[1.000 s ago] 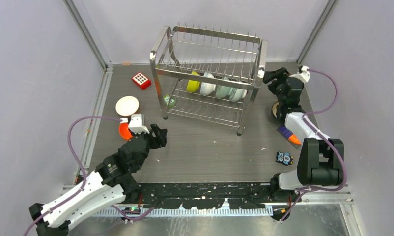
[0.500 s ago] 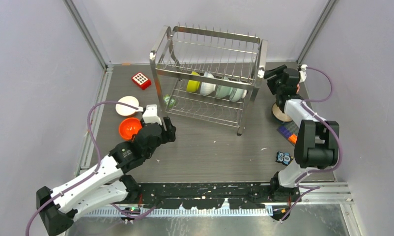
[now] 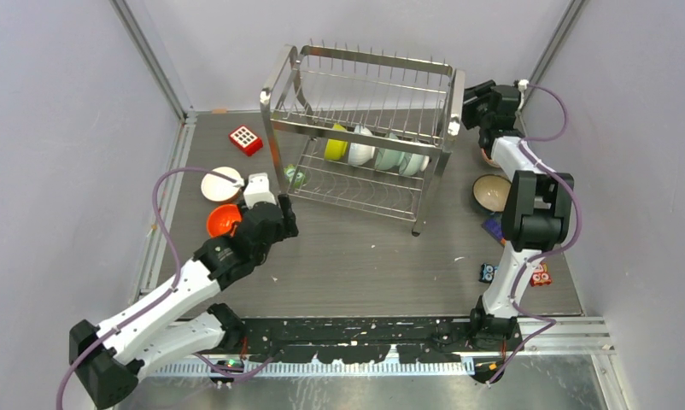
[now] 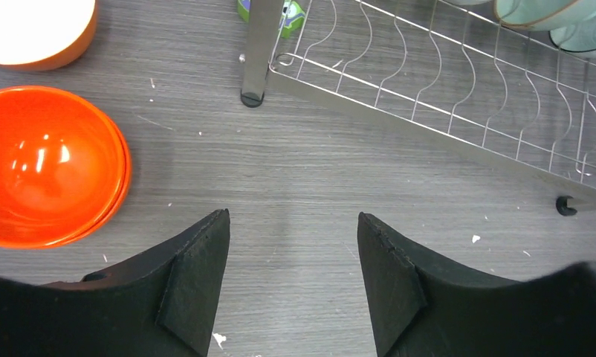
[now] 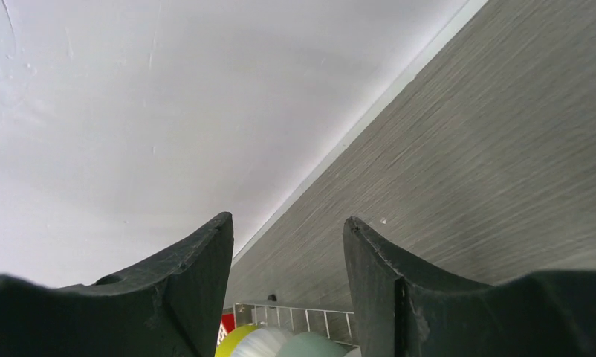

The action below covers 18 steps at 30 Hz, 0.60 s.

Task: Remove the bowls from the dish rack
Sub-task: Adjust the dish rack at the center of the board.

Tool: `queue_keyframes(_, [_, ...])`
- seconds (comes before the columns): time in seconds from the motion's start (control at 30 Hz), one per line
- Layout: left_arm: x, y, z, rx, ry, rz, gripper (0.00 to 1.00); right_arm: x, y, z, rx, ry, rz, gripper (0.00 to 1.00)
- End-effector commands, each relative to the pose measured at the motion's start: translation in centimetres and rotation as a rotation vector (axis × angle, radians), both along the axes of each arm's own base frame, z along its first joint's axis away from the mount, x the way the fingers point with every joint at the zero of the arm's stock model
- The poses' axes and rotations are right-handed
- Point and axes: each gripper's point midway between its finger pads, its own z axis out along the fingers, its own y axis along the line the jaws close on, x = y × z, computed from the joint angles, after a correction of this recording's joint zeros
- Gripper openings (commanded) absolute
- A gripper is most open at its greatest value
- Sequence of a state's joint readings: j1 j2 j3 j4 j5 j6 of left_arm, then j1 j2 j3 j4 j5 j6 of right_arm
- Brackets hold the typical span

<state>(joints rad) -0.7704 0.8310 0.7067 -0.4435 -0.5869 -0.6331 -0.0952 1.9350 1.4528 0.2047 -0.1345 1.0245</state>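
Observation:
The dish rack point(image 3: 365, 128) stands at the back of the table. On its lower tier stand a lime-yellow bowl point(image 3: 336, 142), a white bowl point(image 3: 361, 147) and pale teal bowls point(image 3: 390, 152) on edge. An orange bowl point(image 3: 222, 220) and a white bowl point(image 3: 220, 184) sit on the table left of the rack, a dark bowl point(image 3: 491, 192) to its right. My left gripper point(image 3: 283, 213) hovers open over bare table before the rack's front left leg point(image 4: 252, 52), the orange bowl point(image 4: 46, 167) at its left. My right gripper point(image 3: 469, 102) is open and empty at the rack's right end, with the bowls point(image 5: 269, 343) showing below it.
A red block with white dots point(image 3: 245, 139) lies left of the rack. A small green toy point(image 3: 295, 178) sits under its front left corner. Toy bricks point(image 3: 493, 273) lie near the right arm's base. Grey walls close in the table on three sides.
My left arm has reached forward past the orange bowl toward the rack's front left leg. My right arm has swung back from the dark bowl to the rack's right end, its jaws narrowing slightly.

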Motion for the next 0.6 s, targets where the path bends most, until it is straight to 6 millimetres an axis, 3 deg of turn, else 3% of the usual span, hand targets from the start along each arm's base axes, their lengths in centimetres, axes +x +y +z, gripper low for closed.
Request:
queue_keyframes(0.0, [1.5,-1.0,2.0,-0.051,-0.023,0.008,0.65,1.6,2.7,2.9,0.050,-0.081,0.123,0.60])
queue_keyframes(0.13, [2.9,-1.0,1.9,-0.083,-0.051,0.021,0.64,2.3,5.6,3.0,0.063,-0.091,0.232,0.60])
queue_keyframes(0.27, [5.0,-1.4,0.6,-0.148,0.026,-0.003,0.62,1.7,8.4,2.4,0.056,-0.080,0.309,0.59])
queue_keyframes(0.4, [6.6,-2.2,0.3,-0.128,0.047,-0.025,0.61,0.5,8.8,1.9,0.052,-0.077,0.317,0.59])
queue_keyframes(0.57, [8.7,-1.9,-0.4,-0.111,0.050,0.007,0.61,-1.1,8.9,1.6,0.042,-0.071,0.329,0.59])
